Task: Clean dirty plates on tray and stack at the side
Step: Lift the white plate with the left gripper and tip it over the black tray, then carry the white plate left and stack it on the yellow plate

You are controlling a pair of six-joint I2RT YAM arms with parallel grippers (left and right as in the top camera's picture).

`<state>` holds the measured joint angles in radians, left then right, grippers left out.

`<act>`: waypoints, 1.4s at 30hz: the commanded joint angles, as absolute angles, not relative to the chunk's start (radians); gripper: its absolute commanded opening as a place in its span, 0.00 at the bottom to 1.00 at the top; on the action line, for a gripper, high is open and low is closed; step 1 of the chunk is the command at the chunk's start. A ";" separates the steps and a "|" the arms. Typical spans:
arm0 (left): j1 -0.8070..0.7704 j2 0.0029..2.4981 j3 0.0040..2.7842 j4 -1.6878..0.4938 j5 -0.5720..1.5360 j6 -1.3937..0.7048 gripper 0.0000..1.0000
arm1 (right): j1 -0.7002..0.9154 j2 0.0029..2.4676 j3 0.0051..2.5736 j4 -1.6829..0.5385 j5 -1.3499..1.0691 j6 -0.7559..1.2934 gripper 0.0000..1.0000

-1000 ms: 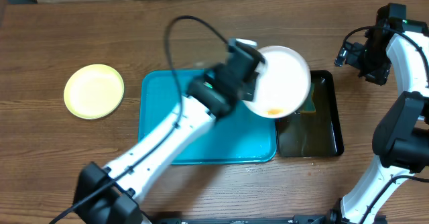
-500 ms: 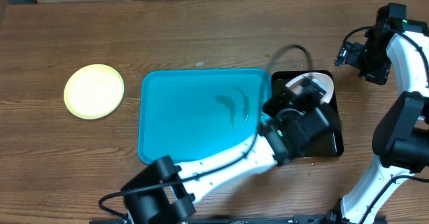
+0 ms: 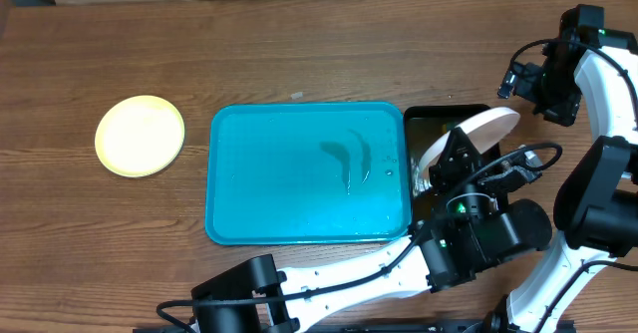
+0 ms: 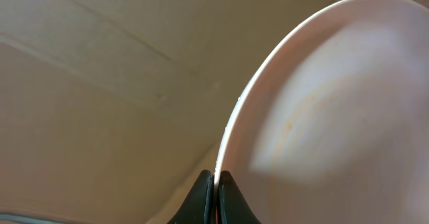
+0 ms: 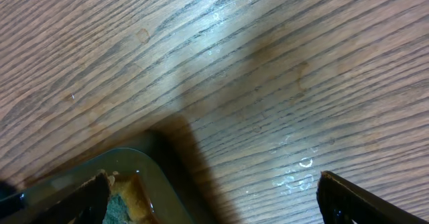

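The wooden table (image 3: 299, 44) has much open room along the top of the overhead frame and at the left. There the yellow plate (image 3: 140, 136) lies flat, well apart from the turquoise tray (image 3: 214, 173). This tray sits in the centre, and its right edge is just beside the black tray (image 3: 439, 111). The lower right is crowded: the left arm (image 3: 339, 273) comes in from the bottom edge and bends over the black tray.

The left gripper (image 4: 214, 184) is closed narrowly on the rim of the white plate (image 3: 477, 132). In the left wrist view its two dark fingertips pinch the thin edge at the bottom of the frame. The plate is tilted steeply above the upper part of the black tray; I cannot tell whether it touches it. The right gripper (image 5: 211, 190) stands wide apart and holds nothing, over bare wood at the upper right, near a corner of the black tray.

The turquoise tray carries some dark wet streaks near its middle. In the right wrist view a sponge (image 5: 124, 200) lies inside the black tray, at the lower left of that frame.
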<state>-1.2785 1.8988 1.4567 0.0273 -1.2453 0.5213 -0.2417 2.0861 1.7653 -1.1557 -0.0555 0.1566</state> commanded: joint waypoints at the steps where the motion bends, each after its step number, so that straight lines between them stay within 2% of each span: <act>1: -1.277 1.891 1.476 0.035 -1.282 0.560 0.04 | -0.243 2.074 1.789 -1.153 -0.062 0.155 1.00; 4: -1.276 1.891 1.476 0.023 -1.283 0.490 0.04 | -0.243 2.074 1.789 -1.153 -0.062 0.155 1.00; 9: -1.261 1.891 1.476 -0.175 -1.214 0.089 0.04 | -0.243 2.074 1.789 -1.153 -0.062 0.155 1.00; 12: -1.238 1.890 1.477 -0.374 -0.948 -0.158 0.04 | -0.243 2.074 1.789 -1.153 -0.062 0.155 1.00; 17: -1.127 1.880 1.477 -0.554 -0.626 -0.436 0.04 | -0.243 2.074 1.789 -1.154 -0.062 0.155 1.00; 22: -0.929 1.820 1.477 -0.617 -0.213 -0.503 0.04 | -0.243 2.074 1.789 -1.153 -0.062 0.155 1.00; 26: -0.691 1.768 1.477 -0.653 0.184 -0.525 0.04 | -0.243 2.074 1.789 -1.153 -0.062 0.155 1.00; 29: -0.511 1.752 1.477 -0.701 0.402 -0.524 0.04 | -0.243 2.074 1.789 -1.153 -0.062 0.155 1.00; 32: -0.341 1.752 1.477 -0.802 0.447 -0.524 0.04 | -0.243 2.074 1.789 -1.153 -0.062 0.155 1.00; 36: -0.143 1.752 1.477 -0.938 0.390 -0.476 0.04 | -0.243 2.074 1.789 -1.153 -0.062 0.155 1.00; 42: 0.073 1.752 1.476 -1.026 0.231 -0.465 0.04 | -0.243 2.074 1.789 -1.153 -0.062 0.155 1.00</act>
